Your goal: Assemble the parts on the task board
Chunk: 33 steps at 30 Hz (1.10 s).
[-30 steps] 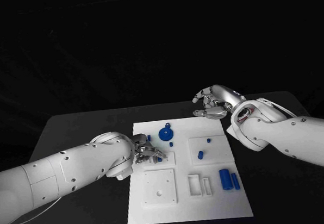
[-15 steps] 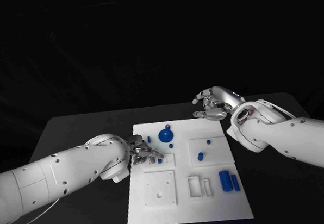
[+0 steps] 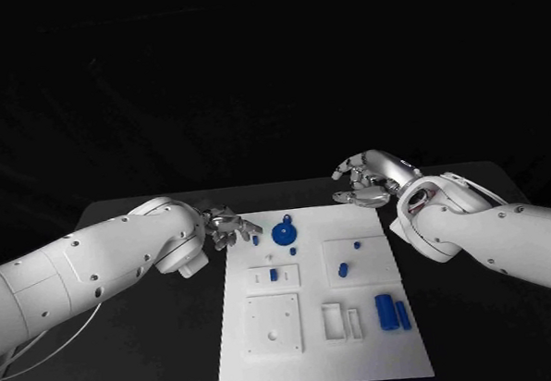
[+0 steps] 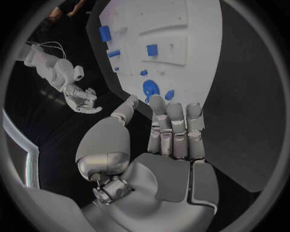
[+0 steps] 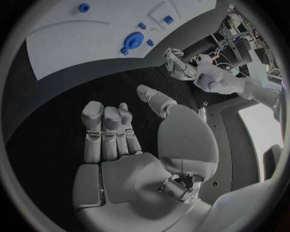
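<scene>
Status entry, as I read it from my station: the task board (image 3: 322, 334) lies in the middle of the black table (image 3: 131, 337), long side running away from me. On it I count a large round blue part (image 3: 285, 233) near the far edge with two small blue pegs (image 3: 256, 239) just beside it, another small blue piece (image 3: 273, 274) sitting in the small raised block (image 3: 272, 278) on the left side, two blue pieces (image 3: 342, 270) on the raised plate to its right, and two blue cylinders (image 3: 391, 309) lying side by side near the right edge, next to the open white slots (image 3: 341, 319). The square white block (image 3: 272, 324) at the near left carries nothing that I can see. Left hand (image 3: 230, 227) hovers at the board's far left corner, fingers spread, holding nothing; its wrist view shows a bare palm. Right hand (image 3: 362, 183) sits beyond the far right corner, off the board, fingers loosely curled apart, also empty. My judgement: early to midway. One piece seems seated; the cylinders and loose pieces remain to be placed, and neither hand carries a part.
</scene>
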Motion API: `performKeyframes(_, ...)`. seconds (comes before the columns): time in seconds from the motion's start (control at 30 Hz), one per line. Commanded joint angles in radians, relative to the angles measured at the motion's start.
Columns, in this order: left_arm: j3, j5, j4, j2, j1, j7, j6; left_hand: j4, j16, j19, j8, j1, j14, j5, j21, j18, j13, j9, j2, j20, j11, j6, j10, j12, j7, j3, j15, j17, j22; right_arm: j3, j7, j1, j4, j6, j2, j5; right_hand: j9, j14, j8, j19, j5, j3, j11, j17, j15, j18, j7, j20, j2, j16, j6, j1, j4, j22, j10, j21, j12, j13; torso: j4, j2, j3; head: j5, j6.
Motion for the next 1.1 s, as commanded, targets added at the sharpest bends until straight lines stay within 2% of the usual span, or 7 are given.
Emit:
performKeyframes(0.03,0.000,0.000,-0.041,0.022,0.000,-0.001,0.050,0.004,-0.007,-0.010,-0.012,0.011,-0.002,0.007,-0.008,-0.013,-0.002,-0.005,0.000,-0.129,0.007,-0.017,-0.006,-0.008,0.005,0.001,0.012,-0.003,-0.004,0.000,0.012,0.000,-0.001,0.003,0.001,0.000,-0.001,0.010,-0.001,0.009,0.005,-0.003,-0.002,-0.001,0.000,0.118,0.011,0.001,0.002,-0.005,-0.006,-0.002,0.002,0.002,-0.004,-0.005,0.004,-0.002,-0.0016,0.001,-0.0005,0.003,0.002)
performKeyframes(0.27,0.000,-0.059,-0.143,0.078,0.000,0.003,0.061,0.013,-0.011,-0.016,-0.029,0.008,-0.007,0.008,-0.012,-0.018,-0.003,-0.013,0.002,-0.128,0.016,-0.043,-0.012,-0.015,0.014,-0.003,0.019,-0.006,-0.009,0.000,0.012,0.000,-0.002,0.003,0.004,0.001,-0.001,0.010,-0.001,0.009,0.005,-0.003,-0.002,-0.001,0.000,0.118,0.011,0.001,0.002,-0.005,-0.006,-0.002,0.002,0.002,-0.004,-0.005,0.004,-0.002,-0.0026,0.002,-0.0011,0.002,0.002)
performKeyframes(0.53,-0.001,-0.088,-0.257,0.150,-0.005,0.011,0.098,0.036,-0.011,-0.018,-0.032,-0.006,-0.008,0.005,-0.014,-0.019,-0.002,-0.014,-0.002,-0.128,0.017,-0.047,-0.013,-0.016,0.016,-0.006,0.021,-0.006,-0.011,0.000,0.013,0.000,-0.004,0.003,0.009,0.001,-0.001,0.010,-0.001,0.009,0.005,-0.003,-0.002,-0.001,0.000,0.118,0.011,0.001,0.003,-0.005,-0.006,-0.002,0.003,0.002,-0.004,-0.005,0.004,-0.002,-0.0082,0.004,-0.0008,0.002,0.001)
performKeyframes(0.77,-0.002,-0.090,-0.292,0.172,-0.016,0.015,0.129,0.044,-0.011,-0.020,-0.035,-0.010,-0.010,0.002,-0.014,-0.019,-0.001,-0.015,-0.004,-0.128,0.019,-0.053,-0.015,-0.017,0.018,-0.008,0.022,-0.006,-0.012,0.000,0.014,0.000,-0.006,0.003,0.011,0.001,-0.002,0.011,-0.001,0.009,0.006,-0.003,-0.002,-0.001,0.000,0.118,0.011,0.001,0.003,-0.005,-0.006,-0.002,0.003,0.002,-0.004,-0.005,0.005,-0.003,-0.0119,0.007,-0.0016,0.002,0.000)
performKeyframes(0.93,-0.003,-0.093,-0.317,0.186,-0.021,0.016,0.145,0.049,-0.011,-0.021,-0.036,-0.013,-0.011,0.001,-0.014,-0.019,0.000,-0.015,-0.003,-0.128,0.020,-0.054,-0.016,-0.017,0.019,-0.009,0.022,-0.006,-0.012,0.000,0.014,0.000,-0.003,0.003,0.010,0.001,-0.002,0.011,-0.001,0.009,0.006,-0.003,-0.002,-0.001,0.000,0.118,0.011,0.001,0.003,-0.005,-0.006,-0.002,0.003,0.002,-0.004,-0.005,0.005,-0.003,-0.0088,0.006,-0.0010,0.000,-0.001)
performKeyframes(1.1,-0.006,-0.093,-0.329,0.195,-0.026,0.019,0.153,0.052,-0.011,-0.022,-0.037,-0.014,-0.011,0.001,-0.014,-0.019,0.000,-0.016,-0.003,-0.128,0.020,-0.055,-0.017,-0.017,0.019,-0.010,0.022,-0.006,-0.013,0.000,0.014,0.000,-0.003,0.003,0.011,0.001,-0.002,0.011,-0.001,0.010,0.006,-0.003,-0.002,-0.001,0.000,0.118,0.011,0.001,0.003,-0.005,-0.006,-0.002,0.003,0.002,-0.004,-0.005,0.005,-0.003,-0.0094,0.005,-0.0015,-0.001,-0.002)
